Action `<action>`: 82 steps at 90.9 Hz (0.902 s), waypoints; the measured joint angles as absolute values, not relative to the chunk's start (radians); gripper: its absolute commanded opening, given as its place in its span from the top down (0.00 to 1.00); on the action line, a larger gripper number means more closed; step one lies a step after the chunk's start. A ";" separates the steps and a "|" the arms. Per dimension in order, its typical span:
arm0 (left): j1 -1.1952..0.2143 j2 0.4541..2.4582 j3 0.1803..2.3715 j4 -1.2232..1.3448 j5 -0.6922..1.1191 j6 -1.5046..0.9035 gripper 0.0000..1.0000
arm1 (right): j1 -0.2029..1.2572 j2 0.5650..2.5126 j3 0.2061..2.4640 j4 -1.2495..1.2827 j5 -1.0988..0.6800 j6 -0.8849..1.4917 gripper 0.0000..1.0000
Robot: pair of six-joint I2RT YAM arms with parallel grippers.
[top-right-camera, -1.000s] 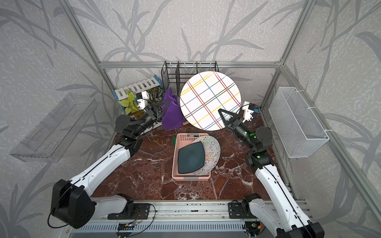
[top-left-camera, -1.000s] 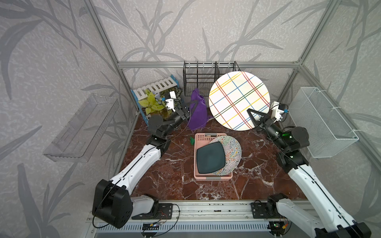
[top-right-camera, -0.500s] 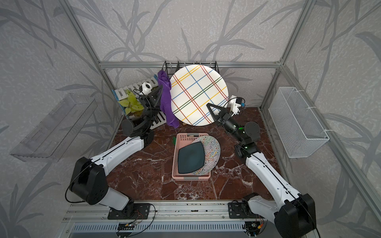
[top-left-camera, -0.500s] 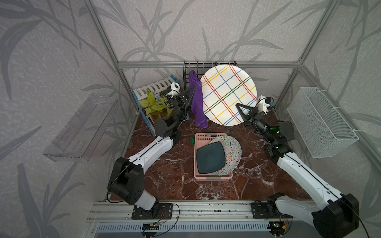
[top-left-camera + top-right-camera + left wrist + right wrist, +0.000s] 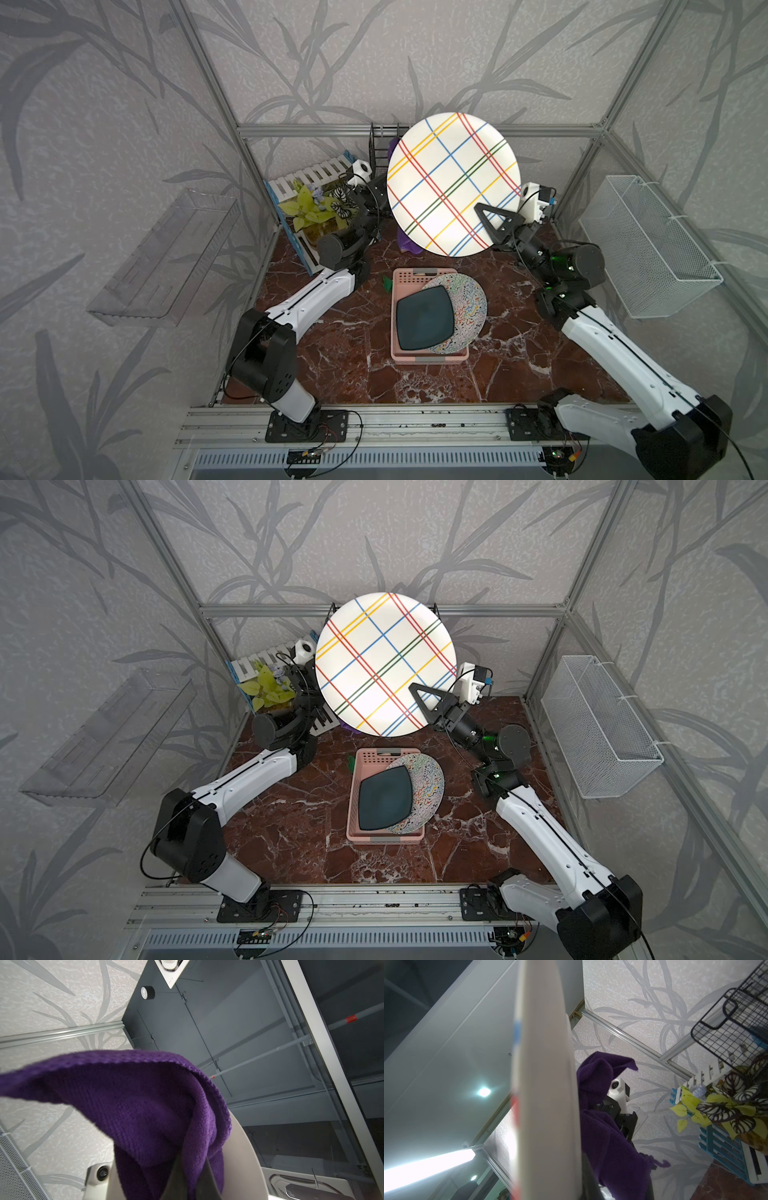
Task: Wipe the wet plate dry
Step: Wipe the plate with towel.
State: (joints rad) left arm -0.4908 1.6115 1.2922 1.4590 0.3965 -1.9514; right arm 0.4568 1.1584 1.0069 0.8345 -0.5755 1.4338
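Plate (image 5: 453,183), plaid-striped, stands on edge above the table (image 5: 353,345), its lower rim clenched by the right gripper (image 5: 493,224), evidently to expose both faces. Left gripper (image 5: 188,1176), clamped on the purple cloth (image 5: 149,1109), holds it at the plate's rear face, apparently for wiping.

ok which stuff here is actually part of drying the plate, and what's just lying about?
In use: striped plate, in the right claw; purple cloth, in the left claw.
Lying about: pink basket with a dark plate and a squiggly plate; plant; black wire rack; white wire basket; clear shelf.
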 measured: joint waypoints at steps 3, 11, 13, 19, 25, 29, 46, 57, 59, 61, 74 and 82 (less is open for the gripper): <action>-0.499 1.620 1.308 1.458 0.392 -1.955 1.00 | 0.474 1.180 1.010 0.856 -0.575 1.436 1.00; -0.520 1.642 1.343 1.458 0.381 -1.961 1.00 | 0.505 1.229 1.053 0.883 -0.579 1.438 1.00; -0.530 1.646 1.347 1.458 0.379 -1.961 1.00 | 0.510 1.244 1.070 0.888 -0.582 1.439 1.00; -0.578 1.651 1.353 1.452 0.370 -1.959 1.00 | 0.511 1.285 1.134 0.898 -0.588 1.444 1.00; -0.628 1.655 1.352 1.447 0.368 -1.956 1.00 | 0.488 1.323 1.218 0.898 -0.587 1.453 1.00; -0.654 1.655 1.351 1.446 0.367 -1.955 1.00 | 0.461 1.341 1.268 0.896 -0.585 1.464 1.00; -0.602 1.660 1.404 1.438 0.364 -1.949 1.00 | 0.371 1.332 1.308 0.880 -0.570 1.474 1.00; -0.532 1.718 1.587 1.417 0.353 -1.954 1.00 | 0.467 1.306 1.239 0.878 -0.565 1.446 1.00; -0.529 1.732 1.618 1.416 0.349 -1.958 1.00 | 0.489 1.306 1.235 0.878 -0.570 1.436 1.00; -0.529 1.745 1.644 1.417 0.347 -1.961 1.00 | 0.511 1.308 1.233 0.878 -0.571 1.428 1.00; -0.598 1.826 1.733 1.446 0.338 -1.987 1.00 | 0.569 1.349 1.282 0.892 -0.599 1.394 1.00; -0.653 1.842 1.681 1.463 0.339 -1.995 1.00 | 0.525 1.396 1.364 0.887 -0.596 1.400 1.00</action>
State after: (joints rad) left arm -0.6525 1.8423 1.6810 1.4631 0.3393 -1.9953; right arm 0.5251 1.3956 1.3640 0.8867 -0.5957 1.4002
